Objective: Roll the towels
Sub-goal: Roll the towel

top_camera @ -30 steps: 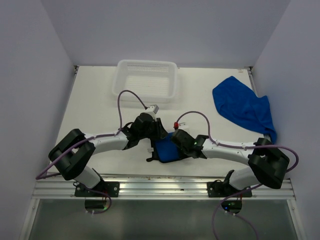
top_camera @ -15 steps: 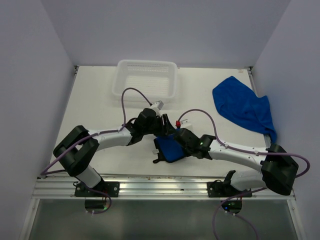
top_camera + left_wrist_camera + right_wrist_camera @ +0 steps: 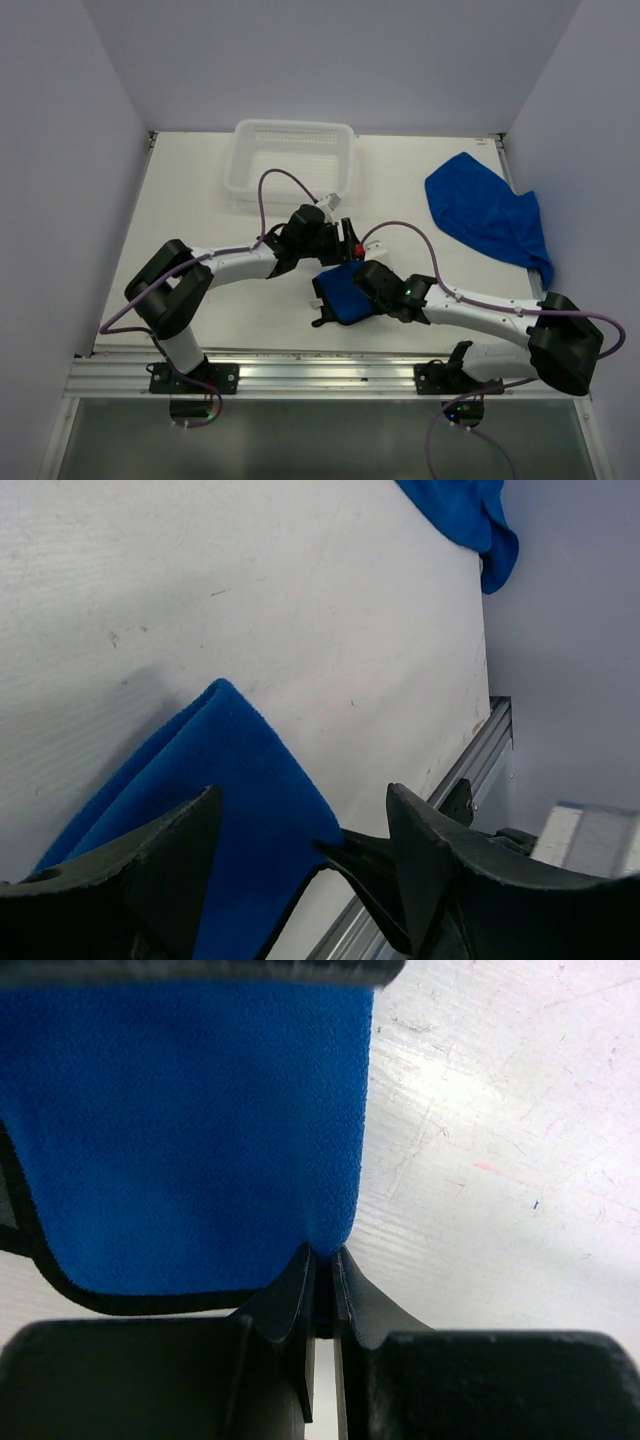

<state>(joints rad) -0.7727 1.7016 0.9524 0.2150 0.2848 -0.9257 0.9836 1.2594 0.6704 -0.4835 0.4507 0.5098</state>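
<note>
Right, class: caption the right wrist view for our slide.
Right pincer pinching the blue towel at its edge, over the white table.

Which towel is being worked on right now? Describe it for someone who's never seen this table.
From the white basket at the far edge of the table, come toward the near edge. There lies the folded towel, a compact blue pad pinched at its edge by the right gripper. The other towel sprawls crumpled at the far right, untouched.
</note>
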